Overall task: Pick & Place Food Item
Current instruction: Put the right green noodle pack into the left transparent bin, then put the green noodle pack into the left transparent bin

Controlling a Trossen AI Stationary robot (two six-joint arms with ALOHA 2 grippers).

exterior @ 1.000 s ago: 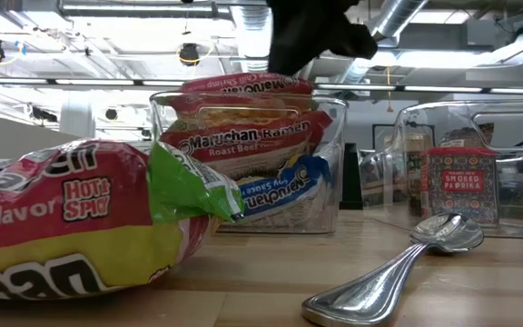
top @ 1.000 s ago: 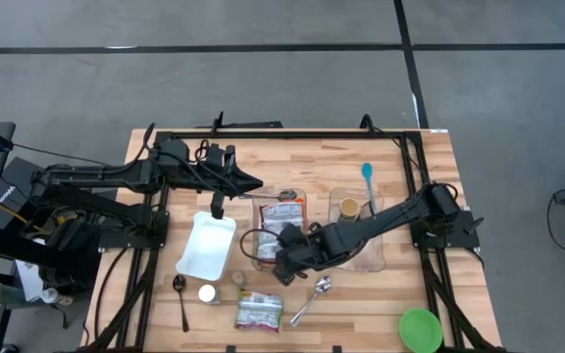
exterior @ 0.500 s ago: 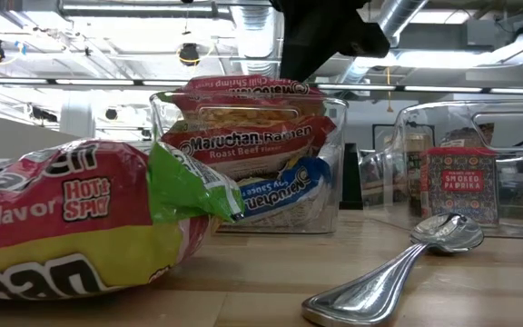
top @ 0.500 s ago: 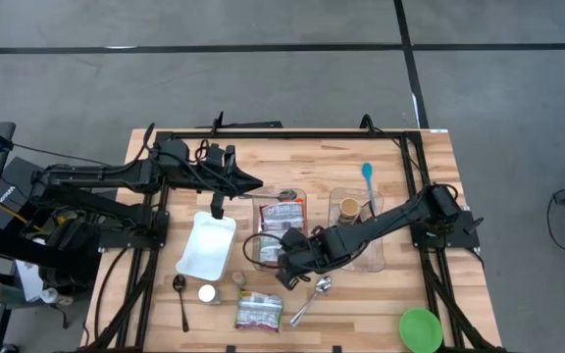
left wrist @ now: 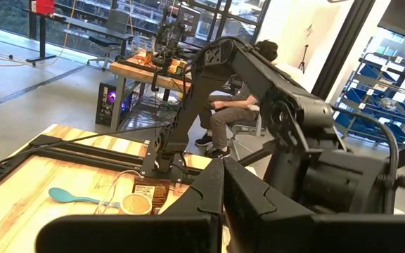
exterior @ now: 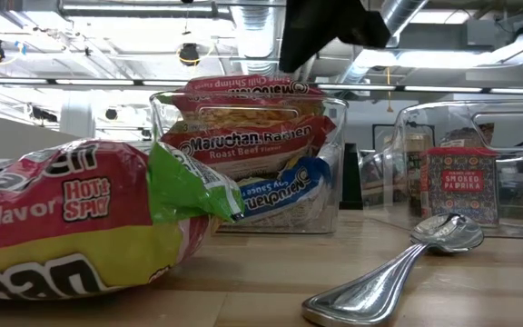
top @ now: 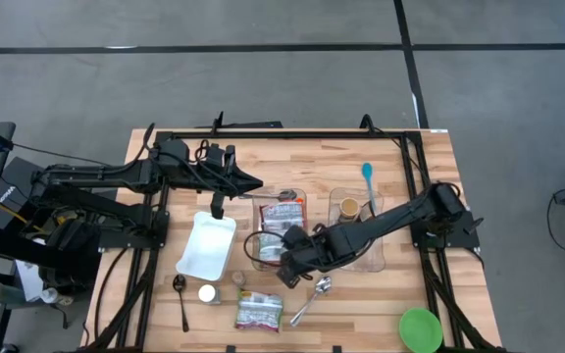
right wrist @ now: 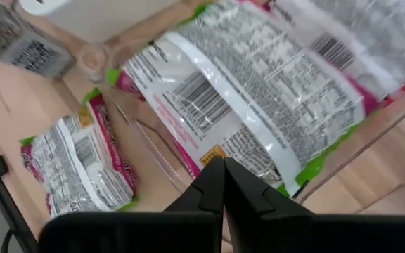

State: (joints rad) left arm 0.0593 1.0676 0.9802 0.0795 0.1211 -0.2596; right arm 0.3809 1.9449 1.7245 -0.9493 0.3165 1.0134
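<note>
Wooden tabletop (top: 400,157) under my remote watch: the right end effector (top: 284,274), fingers together and holding nothing, hovers over the near end of a clear bin (exterior: 166,127) of ramen packets (exterior: 248,145) reading "Maruchan Ramen, Roast Beef." Another ramen packet (top: 259,311), marked "Hot & Spicy," lies just in front of it. The left end effector (top: 258,184), also closed, waits farther back.

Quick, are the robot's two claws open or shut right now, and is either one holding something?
Left gripper: shut, holding nothing, up near the table's back edge.
Right gripper: shut, holding nothing, above the clear plastic bin of ramen packets.
</note>
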